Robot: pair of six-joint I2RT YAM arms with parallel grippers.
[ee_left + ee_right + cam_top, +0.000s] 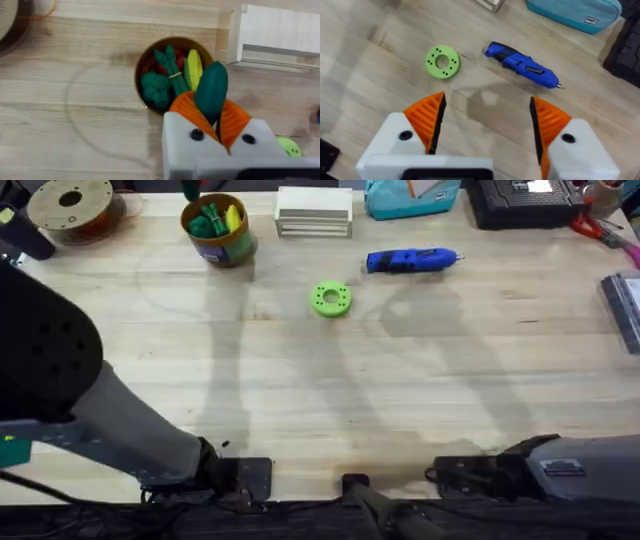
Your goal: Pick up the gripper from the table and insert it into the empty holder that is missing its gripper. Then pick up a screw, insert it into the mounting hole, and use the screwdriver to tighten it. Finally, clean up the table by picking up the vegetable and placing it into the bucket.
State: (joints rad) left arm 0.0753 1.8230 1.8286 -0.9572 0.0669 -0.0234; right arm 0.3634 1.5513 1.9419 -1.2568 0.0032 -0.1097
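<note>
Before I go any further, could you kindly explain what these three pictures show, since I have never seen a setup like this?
Two robot arms work at a wooden table. One picture looks down from above the arms' bases; the other two come from a camera on each wrist.

The left pincer is shut on a dark green toy vegetable, just above a round bucket that already has toy vegetables in it. The right pincer is open and holds nothing.

On the table lie a blue screwdriver and, apart from it, a bright green ring. A white box sits beside the bucket.
</note>
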